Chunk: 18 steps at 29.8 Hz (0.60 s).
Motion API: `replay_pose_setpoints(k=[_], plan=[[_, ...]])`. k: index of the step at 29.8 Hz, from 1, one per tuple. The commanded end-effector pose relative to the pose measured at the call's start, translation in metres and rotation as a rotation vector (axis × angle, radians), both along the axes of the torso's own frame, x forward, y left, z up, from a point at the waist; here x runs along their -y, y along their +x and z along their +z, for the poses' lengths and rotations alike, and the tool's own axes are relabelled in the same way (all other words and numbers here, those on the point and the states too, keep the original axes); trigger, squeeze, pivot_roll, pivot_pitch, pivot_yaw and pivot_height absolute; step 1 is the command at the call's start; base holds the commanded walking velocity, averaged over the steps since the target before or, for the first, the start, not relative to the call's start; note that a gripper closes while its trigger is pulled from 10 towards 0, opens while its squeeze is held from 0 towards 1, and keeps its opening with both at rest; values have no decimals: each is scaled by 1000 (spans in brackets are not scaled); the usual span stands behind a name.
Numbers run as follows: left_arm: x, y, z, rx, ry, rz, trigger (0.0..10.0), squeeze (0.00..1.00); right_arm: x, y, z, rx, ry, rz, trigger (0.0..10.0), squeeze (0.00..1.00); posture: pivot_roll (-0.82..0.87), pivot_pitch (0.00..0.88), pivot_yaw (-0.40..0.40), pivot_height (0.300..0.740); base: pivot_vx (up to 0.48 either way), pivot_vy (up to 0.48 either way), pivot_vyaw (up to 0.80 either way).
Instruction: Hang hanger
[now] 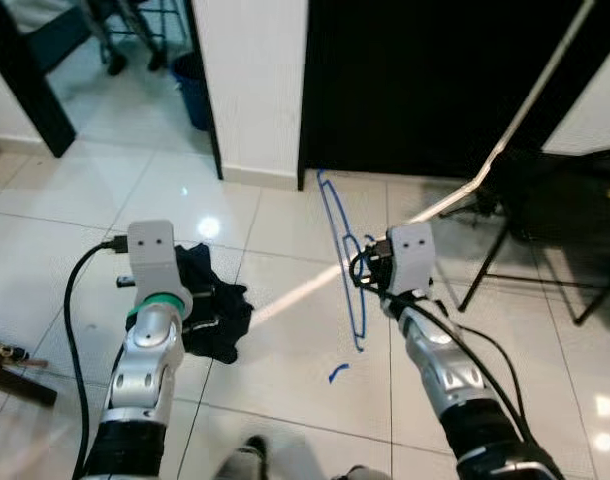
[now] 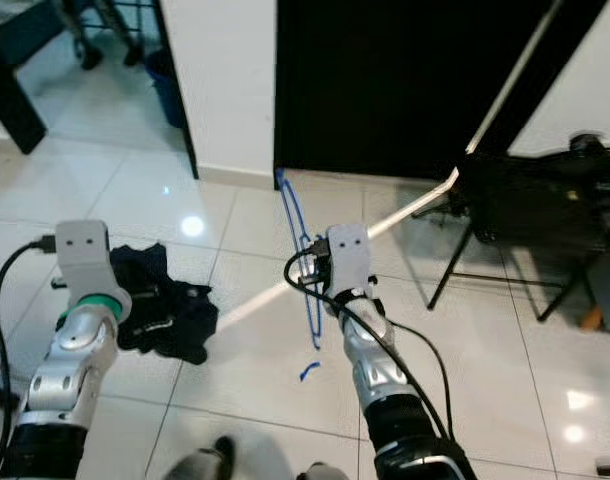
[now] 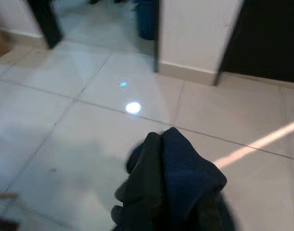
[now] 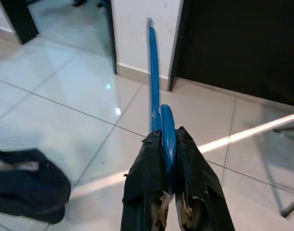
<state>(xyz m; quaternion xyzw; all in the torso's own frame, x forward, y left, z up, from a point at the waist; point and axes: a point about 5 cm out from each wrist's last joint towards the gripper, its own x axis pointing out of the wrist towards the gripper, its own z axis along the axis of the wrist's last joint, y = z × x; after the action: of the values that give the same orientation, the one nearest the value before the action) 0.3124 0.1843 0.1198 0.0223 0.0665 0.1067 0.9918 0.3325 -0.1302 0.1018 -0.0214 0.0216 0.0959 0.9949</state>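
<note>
The right gripper (image 4: 168, 144) pinches a blue hanger (image 1: 343, 240), its two black fingers pressed onto the thin frame, which stands on edge above the tiled floor (image 1: 285, 340) in front of a dark doorway (image 1: 425, 80). The left gripper (image 3: 171, 192) grips a bundle of dark cloth (image 3: 176, 178), fingers hidden under it, so its closure cannot be told. No rail is in view; carrying well likely means keeping the pinch firm and the hook clear of the white wall (image 1: 255, 80) while a place to hang is found

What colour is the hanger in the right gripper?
Blue. The hanger, pinched in the right gripper, shows best in the right wrist view.
</note>
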Motion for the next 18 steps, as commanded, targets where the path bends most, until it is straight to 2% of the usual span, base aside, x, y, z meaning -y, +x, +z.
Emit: replay_pose_setpoints(k=[1,18], plan=[[0,-2,3,10,3,3,10000,0,0,-4,-6,-24,12,14,10000,0,36,76,-9,740,0,0,800],[3,-4,5,0,0,7,10000,0,2,-2,-4,-26,45,38,10000,0,42,65,-25,740,0,0,800]])
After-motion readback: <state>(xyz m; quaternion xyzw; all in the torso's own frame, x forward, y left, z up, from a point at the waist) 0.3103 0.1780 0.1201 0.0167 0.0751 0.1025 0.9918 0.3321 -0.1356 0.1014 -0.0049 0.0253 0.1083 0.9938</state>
